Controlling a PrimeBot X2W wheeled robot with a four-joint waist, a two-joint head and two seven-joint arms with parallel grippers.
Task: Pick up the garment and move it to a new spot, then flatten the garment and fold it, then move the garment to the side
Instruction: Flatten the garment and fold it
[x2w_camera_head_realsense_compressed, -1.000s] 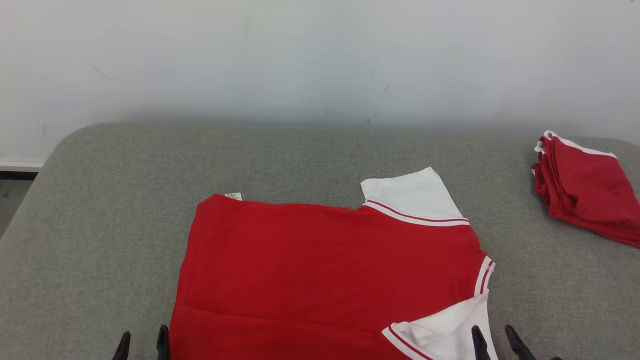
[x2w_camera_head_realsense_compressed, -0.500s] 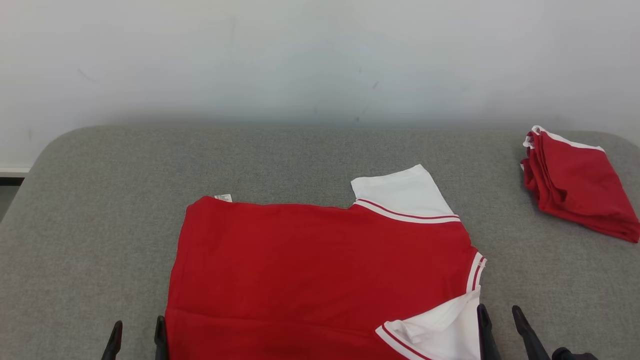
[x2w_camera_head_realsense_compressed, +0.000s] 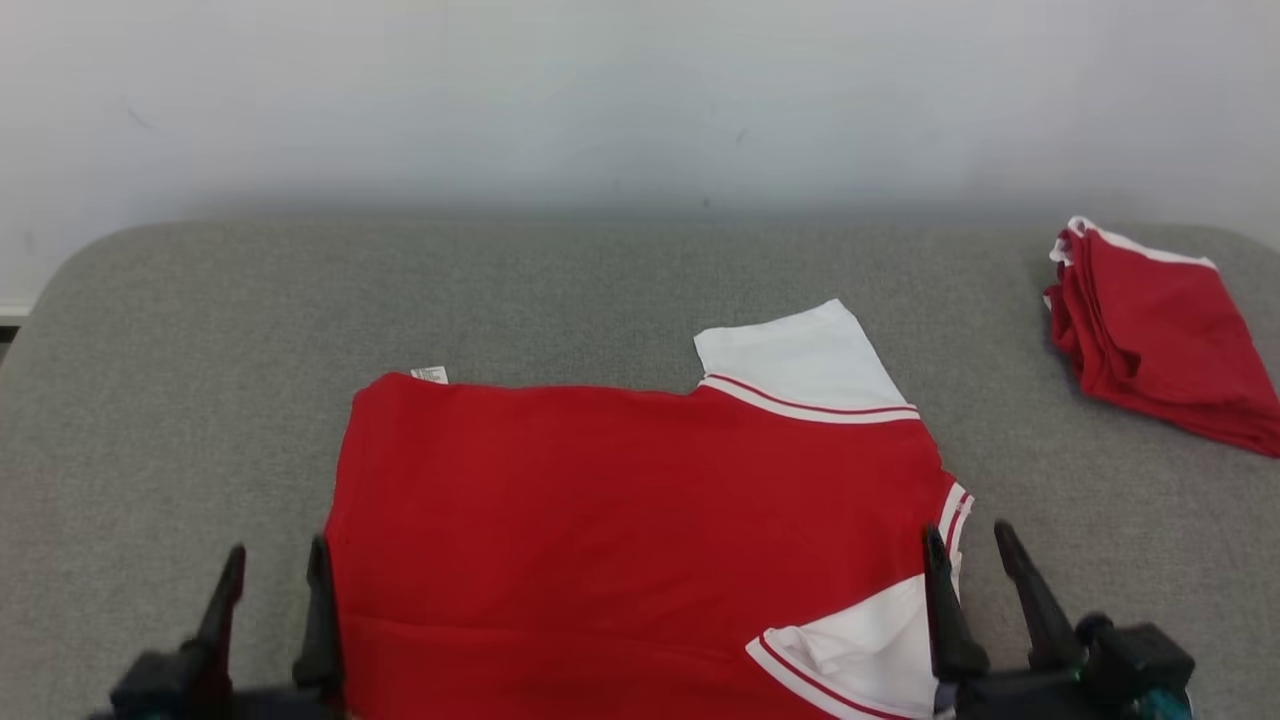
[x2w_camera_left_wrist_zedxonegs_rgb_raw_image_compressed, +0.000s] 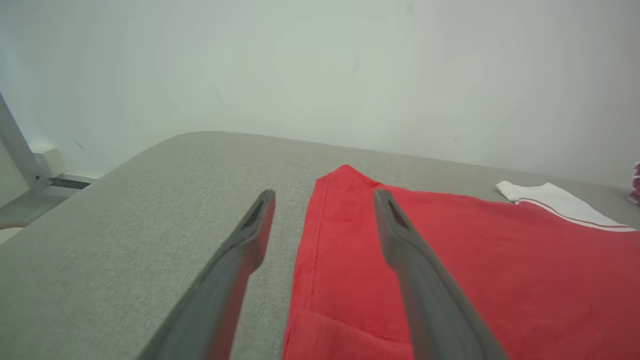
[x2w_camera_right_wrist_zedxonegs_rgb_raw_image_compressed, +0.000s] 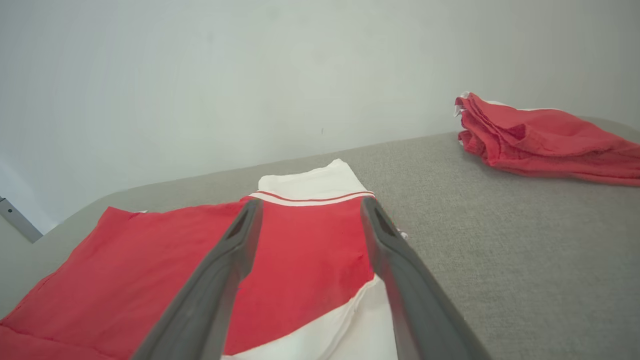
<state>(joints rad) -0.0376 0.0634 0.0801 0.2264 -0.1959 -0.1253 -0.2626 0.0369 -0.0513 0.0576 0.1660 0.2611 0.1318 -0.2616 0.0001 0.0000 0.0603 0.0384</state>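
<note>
Two empty tools have edged forward: the left gripper (x2w_camera_head_realsense_compressed: 277, 545) and right gripper (x2w_camera_head_realsense_compressed: 968, 528), jaws spread wide, now bracket the near corners of the red garment (x2w_camera_head_realsense_compressed: 620, 520), which lies flat on the grey table (x2w_camera_head_realsense_compressed: 200, 330). A fold grasp looks imminent.

Red garment (x2w_camera_head_realsense_compressed: 620, 520) w/ white striped sleeves, spread flat on grey surface, near sleeve folded inward

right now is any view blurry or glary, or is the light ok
Head view: soft even light, no glare, a shadow band low on the wall behind the table; shirt sharp. Left wrist view: left end effector soft near the lens. Right wrist view: right end effector soft too, table line tilted.
</note>
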